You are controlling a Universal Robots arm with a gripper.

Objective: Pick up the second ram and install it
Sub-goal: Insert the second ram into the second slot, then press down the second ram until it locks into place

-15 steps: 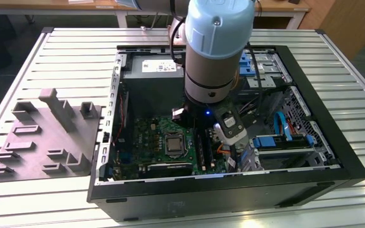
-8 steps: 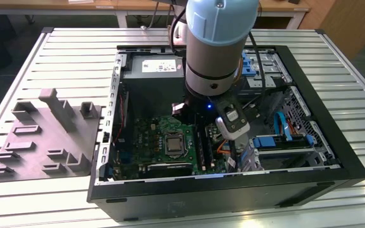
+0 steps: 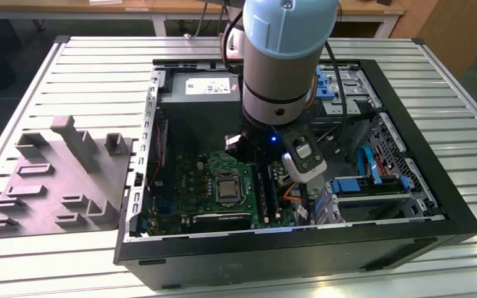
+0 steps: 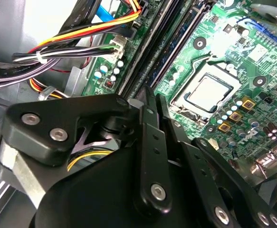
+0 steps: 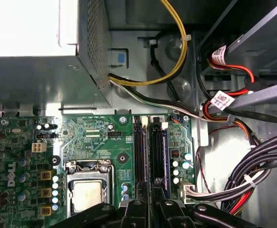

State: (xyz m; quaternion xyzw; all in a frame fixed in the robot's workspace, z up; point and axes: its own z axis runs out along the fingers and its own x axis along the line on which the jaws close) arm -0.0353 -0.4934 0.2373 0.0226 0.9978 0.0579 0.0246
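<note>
We find our hand [image 5: 150, 209] low inside the open case, directly over the memory slots [image 5: 150, 152] of the motherboard [image 5: 88, 137]. In the first wrist view the second ram [image 5: 156, 156] appears to stand edge-on in a slot, its long axis running straight away from the fingertips. Whether the hand pinches it, we cannot tell.

Green motherboard [image 5: 95, 137] with its silver processor socket [image 5: 87, 192]; black memory slots [image 5: 148, 156] stand beside the socket, cable bundles [image 5: 252, 180] beyond the slots.
</note>
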